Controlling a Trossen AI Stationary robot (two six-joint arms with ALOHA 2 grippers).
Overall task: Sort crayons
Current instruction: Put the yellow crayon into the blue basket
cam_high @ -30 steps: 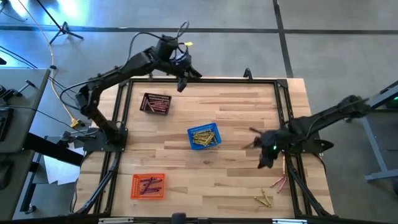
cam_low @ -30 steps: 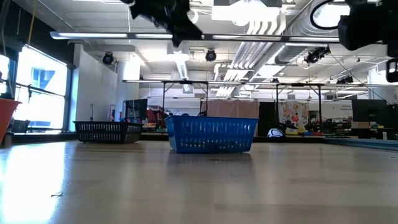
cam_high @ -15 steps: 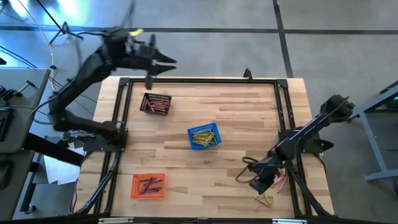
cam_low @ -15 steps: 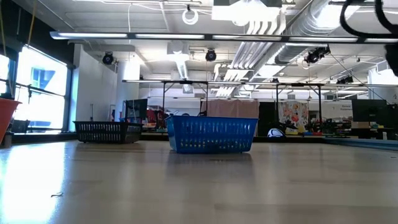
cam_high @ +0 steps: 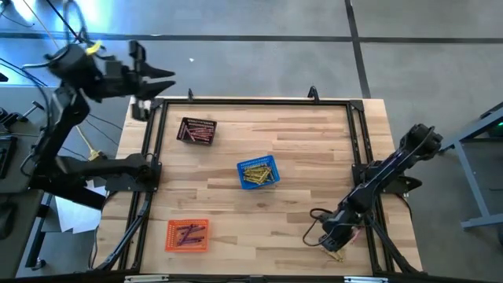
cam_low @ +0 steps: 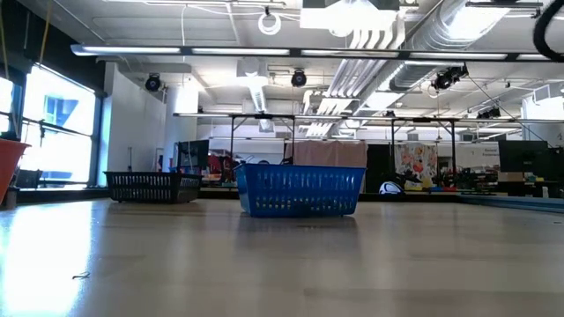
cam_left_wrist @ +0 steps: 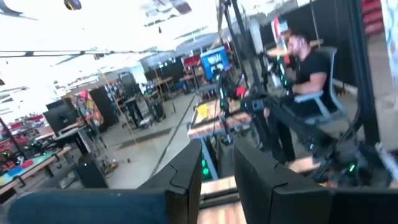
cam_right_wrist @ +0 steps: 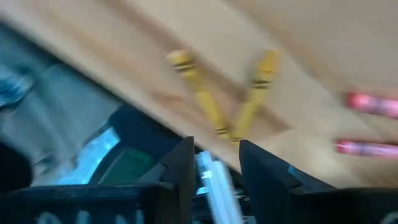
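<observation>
Table [cam_high: 306, 149]: pale wood planks with a black frame round the edge. Blue mesh basket [cam_high: 258, 174] mid-table, yellow crayons inside. Black mesh basket [cam_high: 196, 130] far left, red-pink crayons in it. Orange mesh basket [cam_high: 187, 235] near left, purple crayons in it. Loose crayons [cam_right_wrist: 214, 102] near right: two yellow with black bands, two red-pink just beside them. Both arms dark. Floor grey.

Bright overhead light — blurred wrist views
</observation>
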